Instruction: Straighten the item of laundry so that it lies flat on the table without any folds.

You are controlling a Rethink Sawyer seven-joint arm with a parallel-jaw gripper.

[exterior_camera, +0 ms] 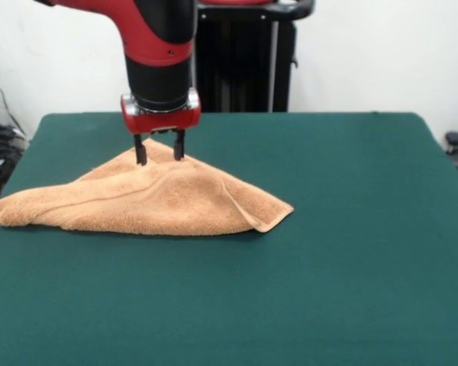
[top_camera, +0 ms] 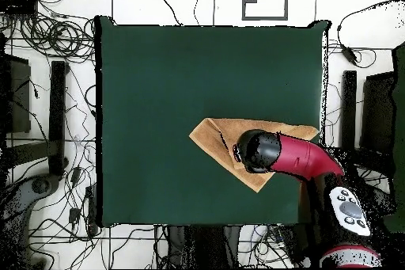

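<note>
The towel point(exterior_camera: 149, 200) lies on the table point(exterior_camera: 328, 252) in a loose, folded triangle, not flat; in the front view its peak rises toward the far side, one long corner trails out to the table's left edge, and another corner points right with its hem curled under; a raised crease runs across its middle from the peak downward. In the overhead view the towel point(top_camera: 215, 138) sits in the half of the table point(top_camera: 158, 85) nearer the robot, toward the right edge, with one pointed corner reaching toward the table's middle and another toward the base.

The gripper point(exterior_camera: 159, 149) stands upright at the towel's peak; its two dark fingers point(exterior_camera: 140, 150) come straight down with a gap between them, and their tips are sunk into the top fold; the cloth is pulled up to a point there, so the claw appears to pinch the towel's upper edge, though the fold hides the tips themselves.

The red and black arm point(exterior_camera: 159, 46) drops into the picture from above; from overhead the arm point(top_camera: 297, 157) covers much of the towel's right part.
</note>
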